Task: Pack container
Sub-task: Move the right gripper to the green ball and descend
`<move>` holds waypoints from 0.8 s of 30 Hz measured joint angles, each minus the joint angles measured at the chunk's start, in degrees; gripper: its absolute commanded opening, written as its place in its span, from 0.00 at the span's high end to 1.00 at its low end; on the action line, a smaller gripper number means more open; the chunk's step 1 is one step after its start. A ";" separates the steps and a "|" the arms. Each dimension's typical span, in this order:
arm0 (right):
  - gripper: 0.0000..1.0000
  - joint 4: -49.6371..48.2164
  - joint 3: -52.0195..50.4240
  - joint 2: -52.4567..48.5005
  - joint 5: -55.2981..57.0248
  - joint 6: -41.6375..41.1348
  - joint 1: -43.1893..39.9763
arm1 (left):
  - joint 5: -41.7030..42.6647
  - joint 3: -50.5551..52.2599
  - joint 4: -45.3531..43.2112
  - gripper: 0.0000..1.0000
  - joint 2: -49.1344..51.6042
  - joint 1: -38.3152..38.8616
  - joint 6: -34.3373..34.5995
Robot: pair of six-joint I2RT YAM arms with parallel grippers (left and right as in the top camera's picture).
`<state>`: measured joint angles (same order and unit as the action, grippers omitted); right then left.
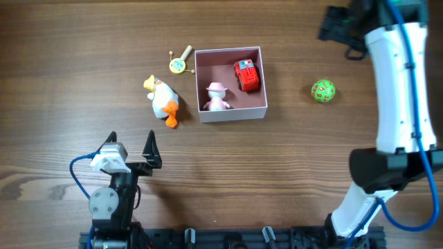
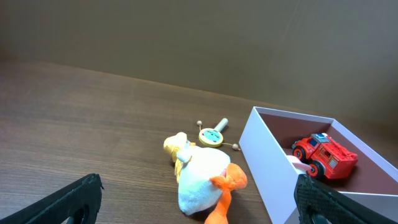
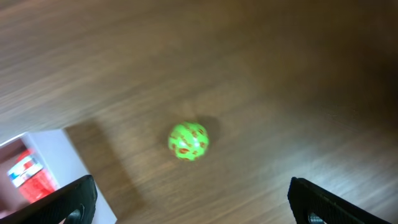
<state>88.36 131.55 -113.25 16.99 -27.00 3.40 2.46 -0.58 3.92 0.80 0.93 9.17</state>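
Wooden table, plush duck beside small yellow rattle, green ball well apart.

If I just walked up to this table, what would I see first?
Probably the white box, pink inside, right in the middle, with a red truck and a little pink figure already in it. Next you'd spot the white and orange stuffed duck lying just left of the box, and the bright green ball all alone off to its right.
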 measured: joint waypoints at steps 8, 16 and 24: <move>0.00 -13.33 -18.27 -0.85 -9.40 -1.62 -5.33 | 0.00 0.00 0.00 0.00 0.00 0.00 0.00; 0.00 -19.69 -27.67 -1.29 -11.72 -0.59 -4.39 | 0.00 0.00 0.00 0.00 0.00 0.00 0.00; 0.00 -30.51 -41.53 -1.29 -12.52 -0.13 -4.02 | 0.00 0.00 0.00 0.00 0.00 0.00 0.00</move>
<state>57.84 90.02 -114.54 4.47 -27.14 -0.62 2.46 -0.58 3.92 0.80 0.93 9.17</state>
